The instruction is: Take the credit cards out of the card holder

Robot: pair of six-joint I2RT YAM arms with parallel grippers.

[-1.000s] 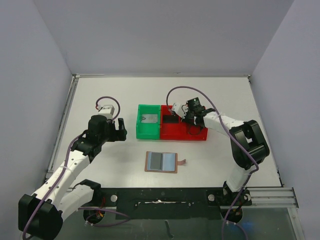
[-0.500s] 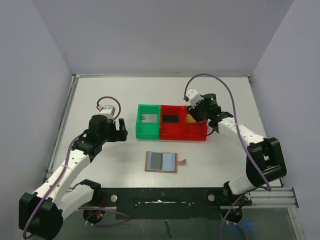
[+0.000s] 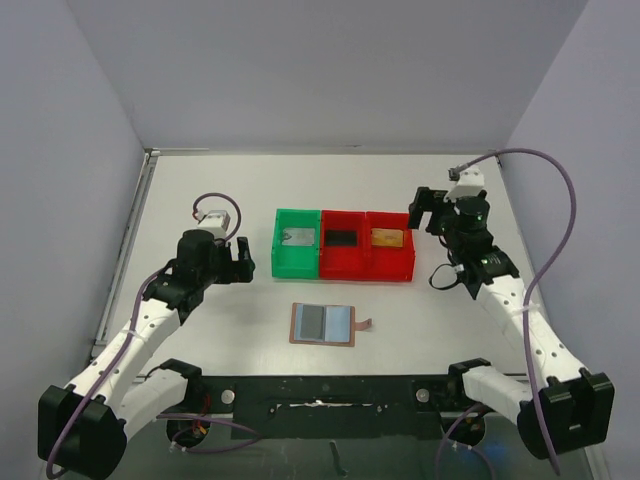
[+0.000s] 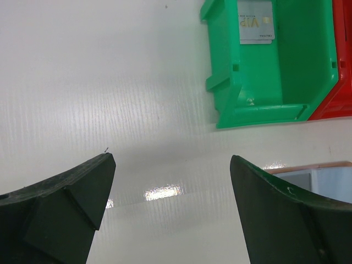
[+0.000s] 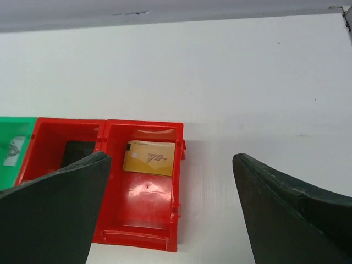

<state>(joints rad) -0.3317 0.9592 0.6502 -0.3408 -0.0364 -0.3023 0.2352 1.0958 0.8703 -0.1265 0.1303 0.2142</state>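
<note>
The right hand (image 3: 424,212), fingers spread wide and empty, hovers just right of the right red bin (image 3: 390,271), where the gold-tan card (image 5: 149,157) lies. The black card (image 3: 342,238) lies in the middle red bin (image 3: 343,269) and the silver-grey card (image 4: 255,22) in the green bin (image 3: 296,269), near the left hand (image 3: 244,261), which is also spread wide. The card holder (image 3: 323,324) lies flat on the tabletop (image 3: 200,190) between both hands, nearer the arm bases.

Left hand (image 4: 171,162), right hand (image 5: 170,159): spread wide, seemingly empty.

A green bin (image 3: 281,252) is seen left of centre, and beside it stand a middle red bin (image 3: 343,270) and a right red bin (image 3: 392,270). A silver-grey card (image 4: 255,22) with gold "VIP" lettering is shown in the green one. A black card (image 3: 342,238) and a gold-tan card (image 3: 387,237) are shown in the red ones. Below centre, the holder (image 3: 323,324) is edged in brown, with grey and pale-blue halves. The table (image 3: 200,190) is white.
</note>
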